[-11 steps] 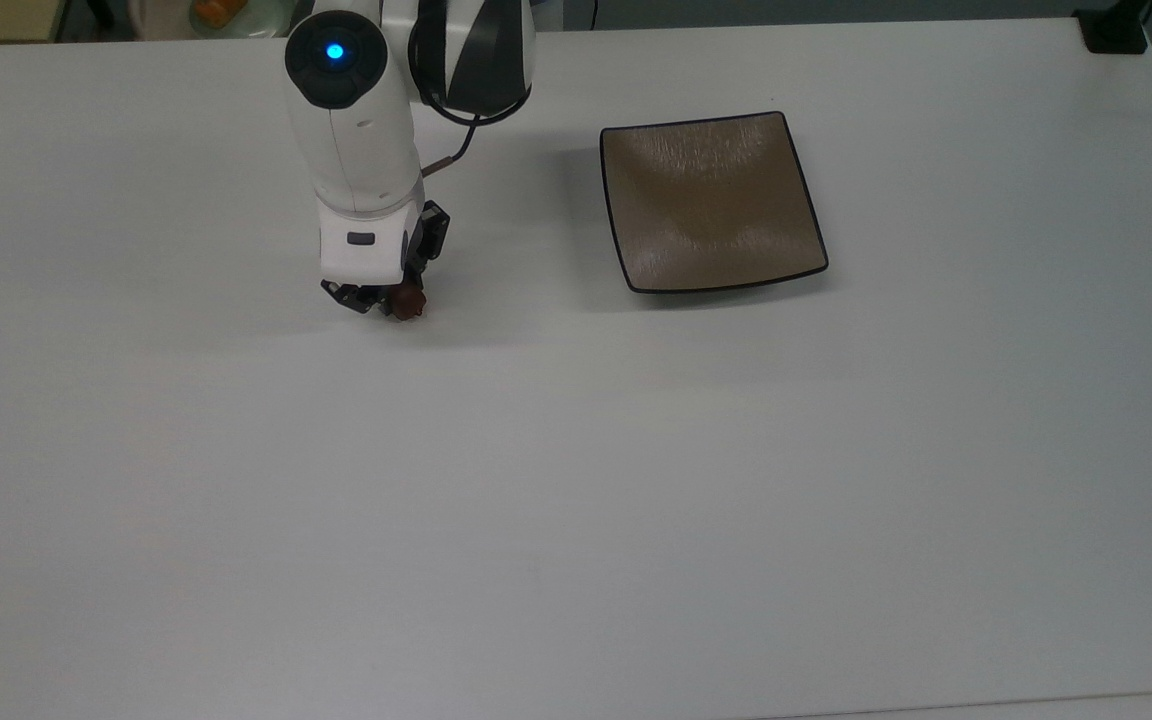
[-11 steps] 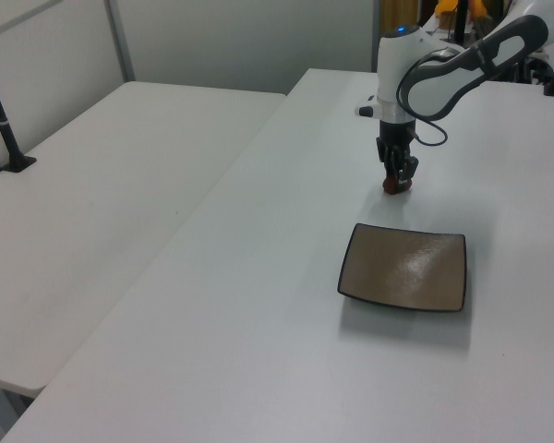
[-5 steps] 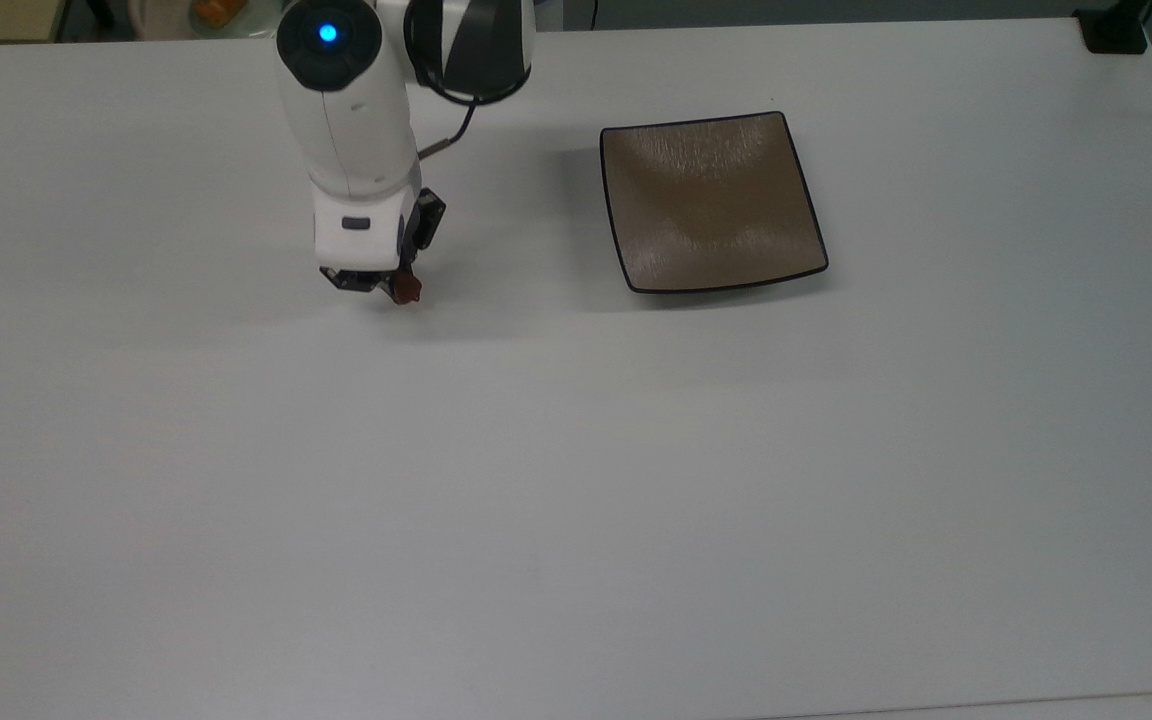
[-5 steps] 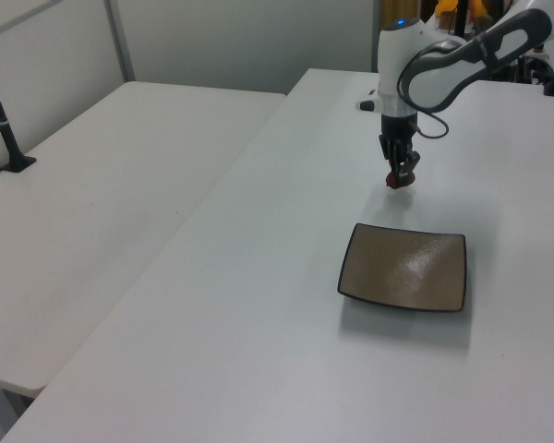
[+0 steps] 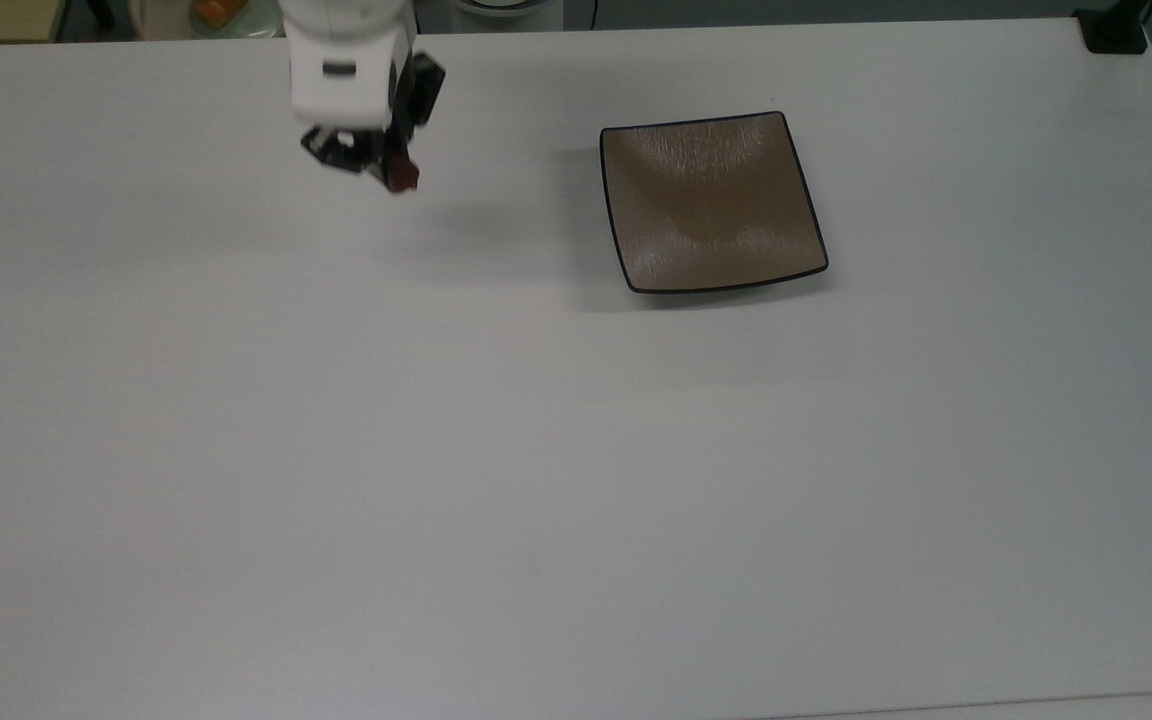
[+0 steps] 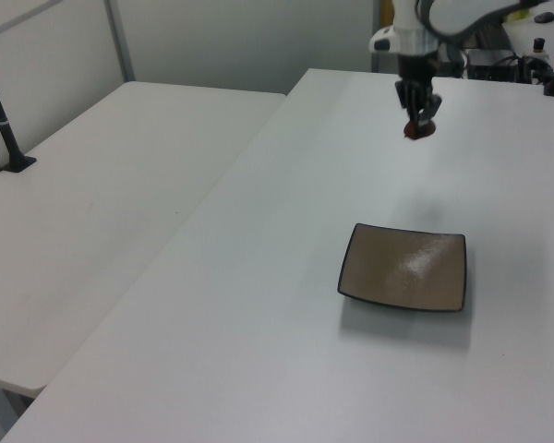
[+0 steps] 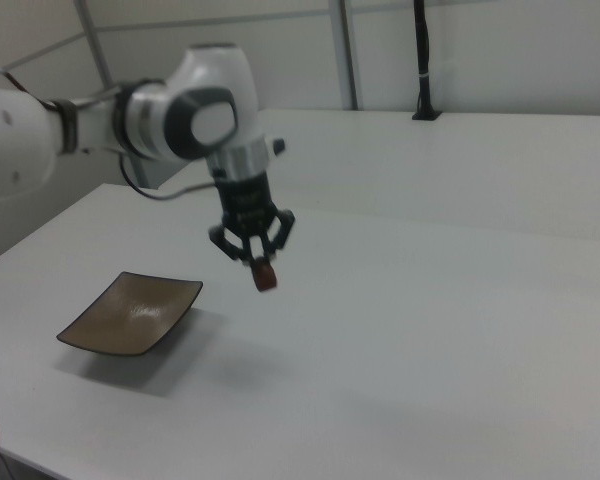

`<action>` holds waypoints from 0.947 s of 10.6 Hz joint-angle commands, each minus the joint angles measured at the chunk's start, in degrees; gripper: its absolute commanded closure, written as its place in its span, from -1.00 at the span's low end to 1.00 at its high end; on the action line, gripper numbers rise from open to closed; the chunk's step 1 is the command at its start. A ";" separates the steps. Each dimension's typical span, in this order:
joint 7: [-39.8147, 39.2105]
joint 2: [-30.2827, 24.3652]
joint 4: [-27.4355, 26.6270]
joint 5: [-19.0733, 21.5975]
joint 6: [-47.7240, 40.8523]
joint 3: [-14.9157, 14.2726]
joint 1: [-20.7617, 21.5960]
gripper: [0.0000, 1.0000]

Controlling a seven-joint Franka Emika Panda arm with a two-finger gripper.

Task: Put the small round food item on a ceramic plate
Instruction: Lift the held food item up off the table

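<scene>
Hand: the hand (image 5: 376, 160) is in the upper left of the top view, in the upper right of the left view (image 6: 417, 115) and in the middle of the right view (image 7: 256, 258). It points down and is closed on the food (image 5: 401, 176).
Food: a small dark red-brown lump (image 7: 265, 277) held between the fingertips. In the right view and the left view (image 6: 414, 132) it hangs in the air, clearly above the counter (image 5: 536, 450), touching nothing else.
Shadow: in the top view a soft shadow lies on the counter below and to the right of the hand.
Plate: the square tan-brown plate (image 5: 711, 200) with a thin black rim lies flat on the counter, in the upper right part of the top view, well apart from the hand. In the left view it is in the lower right (image 6: 404, 268), nearer to the camera than the hand. In the right view it is in the lower left (image 7: 130, 314), to the left of the hand. Nothing lies on it.
Counter: white and flat; in the left view a second white surface (image 6: 102, 203) stands beside it on the left.
Top edge: in the top view's upper left corner there is some orange food (image 5: 216, 12) on a pale round plate (image 5: 151, 15), behind the counter.
</scene>
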 commanded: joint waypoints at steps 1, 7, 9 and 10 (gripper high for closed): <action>2.17 -5.73 3.15 1.12 -10.23 -0.12 1.76 0.59; 24.98 -10.68 2.98 6.67 -15.79 -0.12 9.39 0.57; 36.31 -10.32 1.59 6.67 -12.74 0.05 12.38 0.57; 41.42 -10.24 0.01 6.67 -9.49 1.19 13.01 0.57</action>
